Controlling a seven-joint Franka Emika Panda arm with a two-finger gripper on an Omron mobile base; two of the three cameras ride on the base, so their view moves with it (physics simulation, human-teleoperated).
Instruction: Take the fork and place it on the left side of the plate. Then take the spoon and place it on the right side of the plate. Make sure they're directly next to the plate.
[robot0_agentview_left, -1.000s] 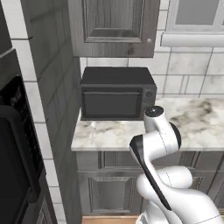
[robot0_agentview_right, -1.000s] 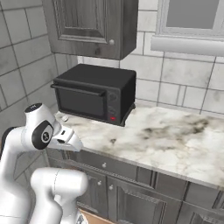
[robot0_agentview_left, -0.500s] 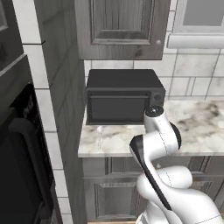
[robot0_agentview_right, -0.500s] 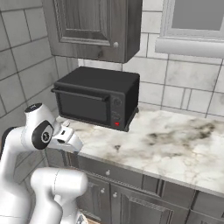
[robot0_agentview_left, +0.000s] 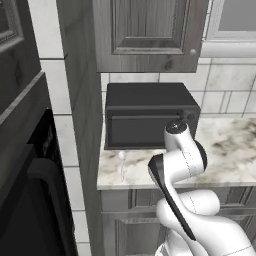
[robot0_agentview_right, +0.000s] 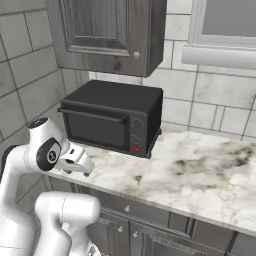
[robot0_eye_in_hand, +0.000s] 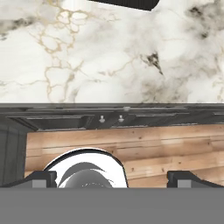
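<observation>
Marble counter (robot0_agentview_left: 225, 150) runs right from a black toaster oven (robot0_agentview_left: 150, 117) in the left base view, and we make out one slim utensil (robot0_agentview_left: 121, 162) before it, fork or spoon untold. From the right, our gripper (robot0_agentview_right: 86, 166) hangs over the counter's near edge, its opening hidden. Looking down the hand, wide-set fingertips (robot0_eye_in_hand: 41, 178) grip nothing; no plate seen, so we judge we must approach the utensil next.

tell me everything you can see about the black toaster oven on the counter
The toaster oven is a matte black box standing upright on the marble counter, pushed back near the tiled wall beneath a grey cabinet. Its glass door is shut, with a bar handle along the top. A panel at the door's right carries round knobs and a small red light. Nothing rests on it.
</observation>
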